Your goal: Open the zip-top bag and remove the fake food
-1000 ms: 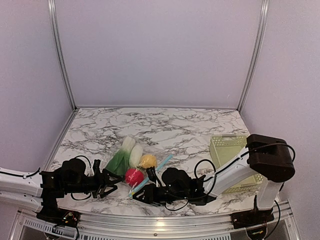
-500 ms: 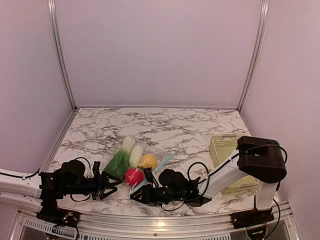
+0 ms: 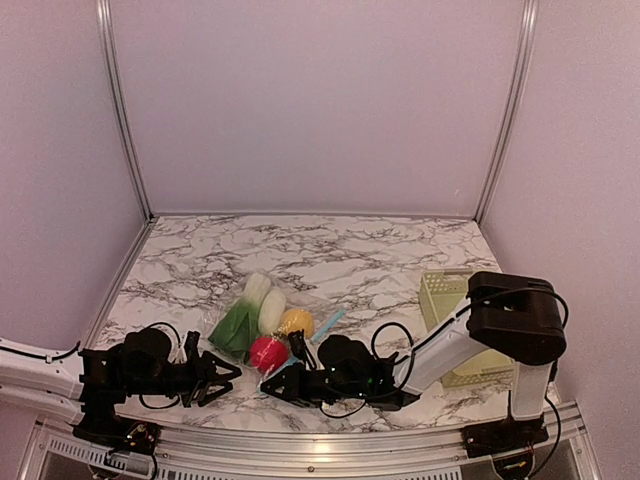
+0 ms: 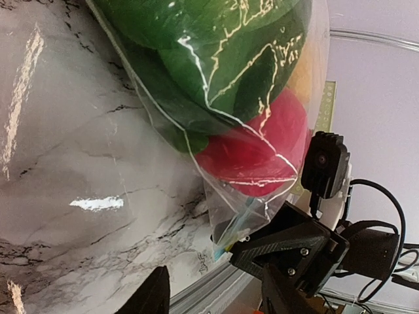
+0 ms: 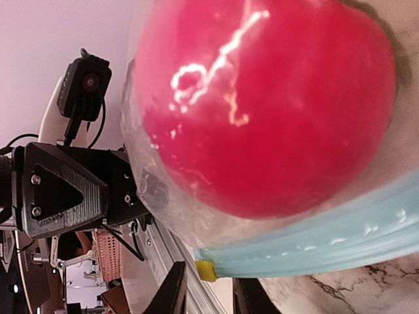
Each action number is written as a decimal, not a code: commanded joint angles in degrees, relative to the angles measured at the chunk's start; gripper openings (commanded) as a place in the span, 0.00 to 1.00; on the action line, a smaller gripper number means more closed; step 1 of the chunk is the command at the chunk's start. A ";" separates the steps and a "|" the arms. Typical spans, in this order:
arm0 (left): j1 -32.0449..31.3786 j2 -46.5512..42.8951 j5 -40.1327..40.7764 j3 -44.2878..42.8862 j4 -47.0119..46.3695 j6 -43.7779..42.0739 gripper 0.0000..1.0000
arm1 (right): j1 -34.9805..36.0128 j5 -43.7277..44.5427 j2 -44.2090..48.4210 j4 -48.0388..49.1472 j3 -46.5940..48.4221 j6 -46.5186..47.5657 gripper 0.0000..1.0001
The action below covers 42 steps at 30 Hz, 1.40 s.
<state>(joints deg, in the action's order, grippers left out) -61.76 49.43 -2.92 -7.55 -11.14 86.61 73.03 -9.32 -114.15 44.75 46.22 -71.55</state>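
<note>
- The white marble tabletop (image 3: 350, 250), veined in grey, formed the floor of a booth with plain lilac walls (image 3: 320, 100) and slim aluminium posts (image 3: 120, 110) at the far corners.
- A pale yellow-green lattice plastic basket (image 3: 447, 292) stood at the right edge, its near part hidden behind the right arm.
- The clear, crinkly plastic zip-top bag (image 4: 226, 203) lay near the front, left of centre, between the two arms' ends.
- Its light blue zipper strip (image 5: 340, 239) ran along the right side, ending at the near corner in a small yellow end piece (image 5: 207, 269).
- Inside the bag sat the fake food:
  - a red plastic ball-like fruit (image 3: 267, 352), nearest;
  - a yellow-orange round fruit (image 3: 296, 321);
  - a white oblong piece (image 3: 271, 310);
  - a green leafy, white-stemmed vegetable (image 3: 234, 326) on the left.
- The left tool (image 4: 213, 288) lay low over the tabletop with its fingers apart, pointing right at the bag's near corner and holding nothing.
- The right tool (image 5: 209, 284) faced it from the other side, fingers also apart, with the yellow end piece just at the gap; whether they touched it could not be told.
- The red fruit filled most of the right wrist view.
</note>
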 commanded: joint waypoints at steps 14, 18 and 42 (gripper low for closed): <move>-1.00 4.11 -0.19 2.04 -7.25 0.61 0.44 | -0.95 -0.43 -2.38 1.30 3.10 -0.07 0.19; -1.00 6.35 -0.72 2.27 -9.68 0.36 0.41 | -1.09 -0.67 -2.35 1.13 3.22 -0.53 0.12; -1.09 17.27 -2.08 1.07 -22.52 -1.95 0.32 | -0.89 -1.85 0.19 -0.62 3.81 -2.46 0.00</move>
<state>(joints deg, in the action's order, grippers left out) -62.57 65.78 -4.14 -6.22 -32.14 85.86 72.36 -10.98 -115.39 45.19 48.29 -73.73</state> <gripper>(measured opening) 0.321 0.053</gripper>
